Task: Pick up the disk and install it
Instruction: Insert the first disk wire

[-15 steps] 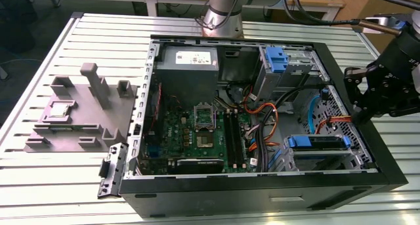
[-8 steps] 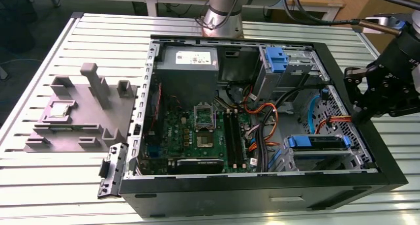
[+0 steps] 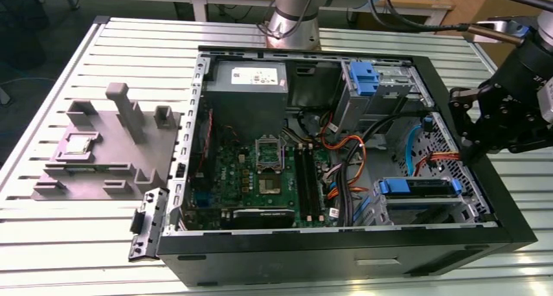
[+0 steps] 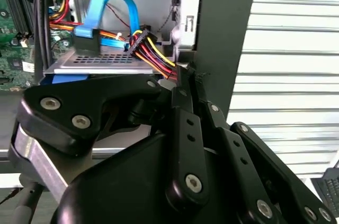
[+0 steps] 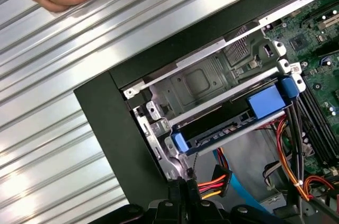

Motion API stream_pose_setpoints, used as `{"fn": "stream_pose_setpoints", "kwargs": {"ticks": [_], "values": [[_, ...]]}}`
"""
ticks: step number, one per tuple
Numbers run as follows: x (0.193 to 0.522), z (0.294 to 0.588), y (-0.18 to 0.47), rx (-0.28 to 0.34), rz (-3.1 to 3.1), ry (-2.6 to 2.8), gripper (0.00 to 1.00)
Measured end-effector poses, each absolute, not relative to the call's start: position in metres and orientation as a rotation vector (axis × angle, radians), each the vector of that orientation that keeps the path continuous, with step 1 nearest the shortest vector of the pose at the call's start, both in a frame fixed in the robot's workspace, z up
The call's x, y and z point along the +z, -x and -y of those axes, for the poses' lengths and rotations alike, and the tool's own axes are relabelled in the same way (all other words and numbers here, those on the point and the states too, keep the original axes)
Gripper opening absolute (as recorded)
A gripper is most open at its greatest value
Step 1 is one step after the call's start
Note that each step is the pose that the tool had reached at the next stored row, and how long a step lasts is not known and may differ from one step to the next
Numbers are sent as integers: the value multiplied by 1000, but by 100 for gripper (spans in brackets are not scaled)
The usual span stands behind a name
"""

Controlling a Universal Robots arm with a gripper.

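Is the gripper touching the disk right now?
Apart. In the first wrist view the disk sits in its bay, with open space and cables between it and the gripper, which holds a power cable.

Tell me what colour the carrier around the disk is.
Blue, clearest in the first wrist view: the carrier frames the disk inside the case.

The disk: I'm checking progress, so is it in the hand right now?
No, the disk sits in its bay inside the computer case, apart from the hand at the case's edge.
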State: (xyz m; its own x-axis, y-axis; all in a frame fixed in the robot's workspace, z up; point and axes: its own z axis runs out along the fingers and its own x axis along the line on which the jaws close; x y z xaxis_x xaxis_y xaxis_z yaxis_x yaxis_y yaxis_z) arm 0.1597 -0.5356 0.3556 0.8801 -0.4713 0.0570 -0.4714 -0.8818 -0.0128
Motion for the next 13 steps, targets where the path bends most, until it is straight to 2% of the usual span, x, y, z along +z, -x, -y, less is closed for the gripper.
{"fn": "stream_pose_setpoints", "kwargs": {"ticks": [13], "values": [[356, 535, -153, 95, 875, -3006, 17]]}}
